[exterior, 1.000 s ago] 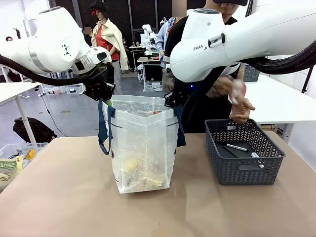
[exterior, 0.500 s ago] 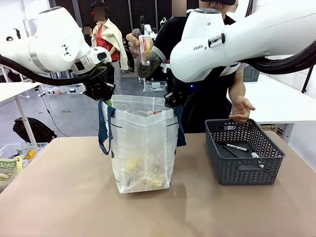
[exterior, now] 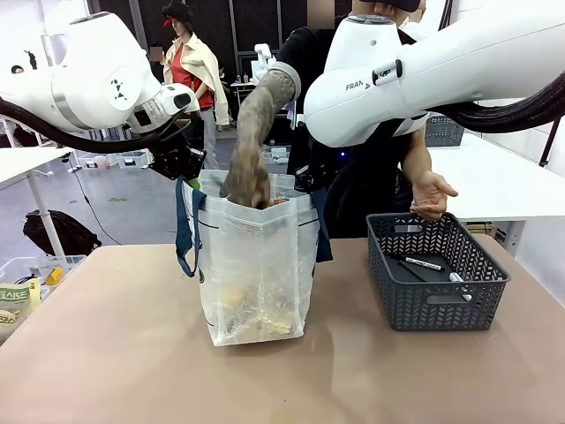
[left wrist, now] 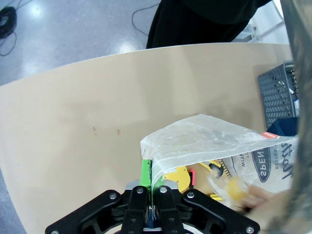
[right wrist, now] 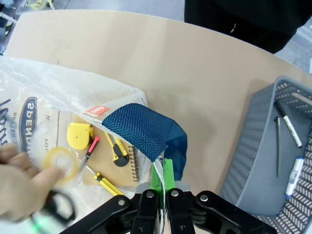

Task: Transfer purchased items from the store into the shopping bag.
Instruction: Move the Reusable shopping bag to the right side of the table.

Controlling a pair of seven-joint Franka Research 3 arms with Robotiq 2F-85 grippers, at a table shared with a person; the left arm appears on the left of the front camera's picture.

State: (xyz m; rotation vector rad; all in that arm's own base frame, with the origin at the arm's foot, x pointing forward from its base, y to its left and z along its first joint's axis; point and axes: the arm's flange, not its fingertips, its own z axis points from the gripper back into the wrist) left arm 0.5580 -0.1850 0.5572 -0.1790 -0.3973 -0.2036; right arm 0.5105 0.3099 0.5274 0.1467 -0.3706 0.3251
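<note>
Well, we hold the shopping bag [exterior: 256, 265] open. Our left gripper [left wrist: 152, 171] is clamped on its rim, and our right gripper [right wrist: 162, 171] is pinched on the rim by a blue handle [right wrist: 141, 131]. Between and below them lie a yellow tape measure [right wrist: 80, 135], a cutter [right wrist: 117, 151] and a notebook [right wrist: 127, 168], and the person's hand [exterior: 247, 184] reaches in. Beyond the right gripper, the basket [exterior: 437, 296] holds a few pens [right wrist: 287, 124], so we judge the job mostly done.

Tan table [exterior: 106, 353], shopping bag [exterior: 256, 274], basket [exterior: 437, 300] (apart)
</note>
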